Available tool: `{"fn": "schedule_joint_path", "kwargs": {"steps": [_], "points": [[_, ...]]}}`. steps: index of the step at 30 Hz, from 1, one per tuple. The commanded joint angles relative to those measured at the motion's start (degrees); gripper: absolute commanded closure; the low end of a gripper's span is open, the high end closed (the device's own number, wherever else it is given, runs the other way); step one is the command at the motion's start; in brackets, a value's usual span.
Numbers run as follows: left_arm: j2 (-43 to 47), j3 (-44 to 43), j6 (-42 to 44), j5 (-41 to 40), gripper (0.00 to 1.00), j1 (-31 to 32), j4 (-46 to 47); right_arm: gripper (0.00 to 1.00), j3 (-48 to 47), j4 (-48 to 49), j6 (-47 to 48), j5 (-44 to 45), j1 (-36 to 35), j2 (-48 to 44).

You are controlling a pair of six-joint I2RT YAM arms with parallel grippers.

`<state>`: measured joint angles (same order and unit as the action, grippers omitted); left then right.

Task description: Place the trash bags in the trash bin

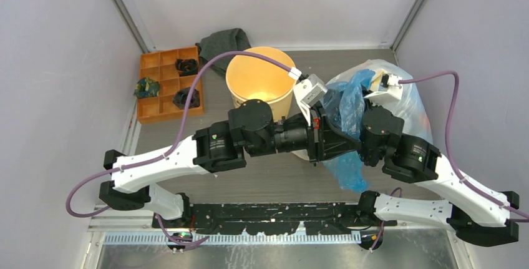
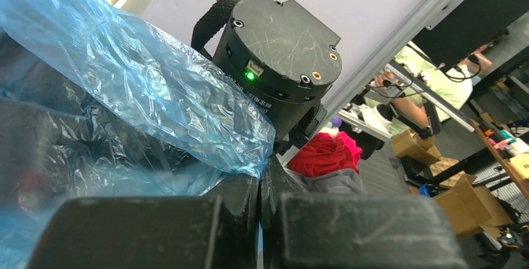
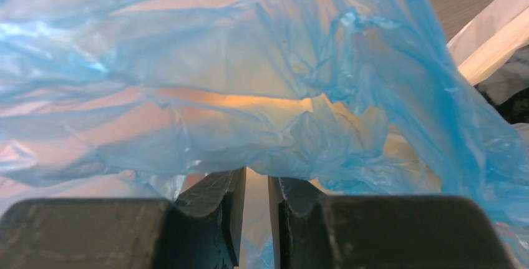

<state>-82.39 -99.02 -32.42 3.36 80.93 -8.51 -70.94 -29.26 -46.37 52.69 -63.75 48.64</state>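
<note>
The light-blue trash bag [image 1: 347,103] hangs crumpled between my two grippers, right of the cream-yellow trash bin [image 1: 259,78]; its lower part [image 1: 347,170] trails to the table. My left gripper [image 1: 329,135] is shut on an edge of the bag [image 2: 156,88], with a thin blue sliver between its fingertips [image 2: 261,181]. My right gripper [image 1: 353,108] is under the bag. In the right wrist view the bag [image 3: 249,82] drapes across its fingertips [image 3: 257,178], whose jaws stand a narrow gap apart. The bin's cream colour shows through the film.
A large whitish-clear sack [image 1: 405,97] lies at the back right, behind the right arm. An orange compartment tray [image 1: 168,85] with small items sits at the back left. A dark grey cloth [image 1: 223,43] lies behind the bin. Walls close in on both sides.
</note>
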Motion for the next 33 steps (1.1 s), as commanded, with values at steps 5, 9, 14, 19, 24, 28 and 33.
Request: {"fn": "schedule_joint_path", "kwargs": {"steps": [5, 9, 14, 19, 24, 28, 33], "points": [[4.4, -3.5, 3.7, -5.7, 0.99, 0.2, -4.6, 0.75, -2.6, -5.2, 4.2, 9.4, 0.7, 2.2], [4.1, -5.0, 3.9, -4.9, 1.00, 0.2, -6.1, 0.75, -2.8, -6.9, 4.1, 9.5, 2.0, 3.1], [4.5, -5.3, 4.6, -5.5, 1.00, 0.2, -7.0, 0.75, -3.3, -7.9, 3.6, 7.1, 3.6, 4.7], [5.7, -4.5, 5.1, -6.6, 0.99, 0.2, -7.5, 0.75, -4.3, -10.0, 2.6, 5.0, 5.5, 6.9], [6.5, -4.7, 6.3, -8.1, 0.99, 0.2, -8.7, 0.75, -5.0, -12.0, 2.0, 3.9, 6.4, 7.9], [6.3, -5.5, 7.3, -9.7, 0.99, 0.2, -10.2, 0.75, -5.7, -13.5, 0.9, 1.7, 6.6, 8.6], [5.6, -6.3, 8.1, -11.3, 0.99, 0.2, -11.7, 0.75, -8.7, -17.0, -0.2, -0.8, 6.6, 10.9]]}}
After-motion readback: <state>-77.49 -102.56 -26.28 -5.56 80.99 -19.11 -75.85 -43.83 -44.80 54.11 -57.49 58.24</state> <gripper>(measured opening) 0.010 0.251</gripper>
